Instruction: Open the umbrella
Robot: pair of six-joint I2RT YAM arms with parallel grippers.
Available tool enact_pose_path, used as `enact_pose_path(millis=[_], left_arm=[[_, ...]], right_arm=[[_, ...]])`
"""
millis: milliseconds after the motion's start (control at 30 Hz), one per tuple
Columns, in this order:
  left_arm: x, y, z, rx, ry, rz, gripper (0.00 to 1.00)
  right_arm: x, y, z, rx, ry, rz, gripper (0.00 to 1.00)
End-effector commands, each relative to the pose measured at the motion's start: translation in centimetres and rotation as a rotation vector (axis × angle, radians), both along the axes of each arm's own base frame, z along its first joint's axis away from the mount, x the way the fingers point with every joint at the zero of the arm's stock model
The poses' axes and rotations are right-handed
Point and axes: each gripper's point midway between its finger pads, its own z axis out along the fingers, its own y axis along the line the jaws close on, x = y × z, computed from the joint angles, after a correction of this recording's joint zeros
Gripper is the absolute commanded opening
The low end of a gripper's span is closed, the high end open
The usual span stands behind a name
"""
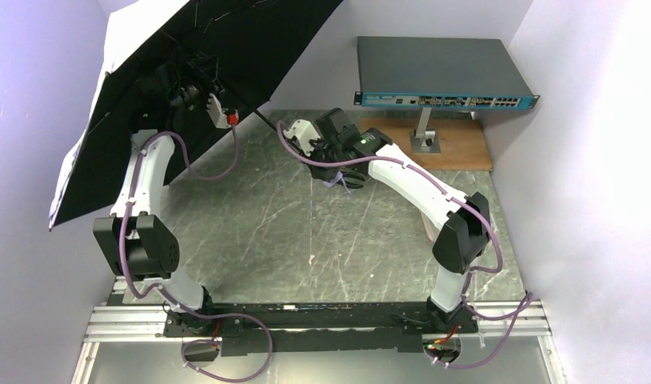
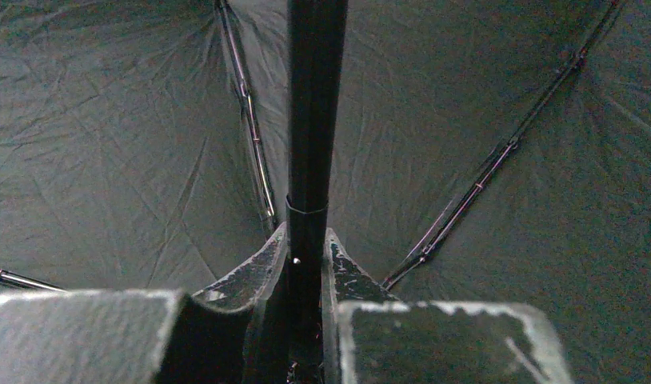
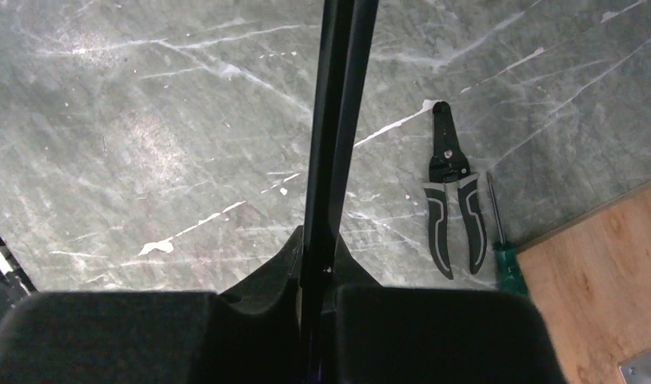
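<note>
Pale lilac walls close round a grey-veined stone table [image 1: 306, 232], and most of the ten-to-eleven o'clock quarter of the overhead view is filled by the umbrella [image 1: 242, 48]. Its canopy is spread wide and tilted, black lining towards the camera, with a pale outer edge showing at nine o'clock. At one o'clock a network switch [image 1: 442, 72] sits on a stand over a wooden board [image 1: 458, 148]. The left gripper [image 2: 306, 248], up under the canopy, has its fingers pinching the thin black shaft [image 2: 314, 120]. The right gripper [image 3: 318, 256], near the centre, is pressed onto the same shaft lower down. Wire strippers [image 3: 450, 200] and a green-handled screwdriver [image 3: 498, 240] lie at three o'clock in the right wrist view. The canopy looks fully out, so what probably remains is making sure it latches. Any push should run straight along the shaft, both grips firm, and neither should let go until the ribs hold by themselves. The switch's front labels are too small to read, and no other writing shows.
</note>
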Motion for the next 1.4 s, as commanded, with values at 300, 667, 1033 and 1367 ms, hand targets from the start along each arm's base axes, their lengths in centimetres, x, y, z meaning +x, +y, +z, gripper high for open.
enact_pose_path(millis=[300, 667, 1033, 1367], left_arm=[[-9.0, 22.5, 15.6, 0.2, -0.574, 0.819, 0.0], [-8.4, 6.0, -0.6, 0.067, -0.214, 0.275, 0.41], [-14.9, -4.9, -10.1, 0.023, 0.067, -0.035, 0.57], [-13.7, -1.7, -7.4, -0.018, -0.005, 0.213, 0.48]], right_arm=[[-10.3, -8.3, -2.1, -0.349, 0.333, 0.302, 0.0], [-3.7, 4.3, 6.5, 0.088, 0.172, 0.286, 0.0], [-3.9, 6.5, 8.0, 0.227, 0.133, 0.311, 0.0], [-4.2, 4.9, 6.8, 0.181, 0.101, 0.296, 0.0]])
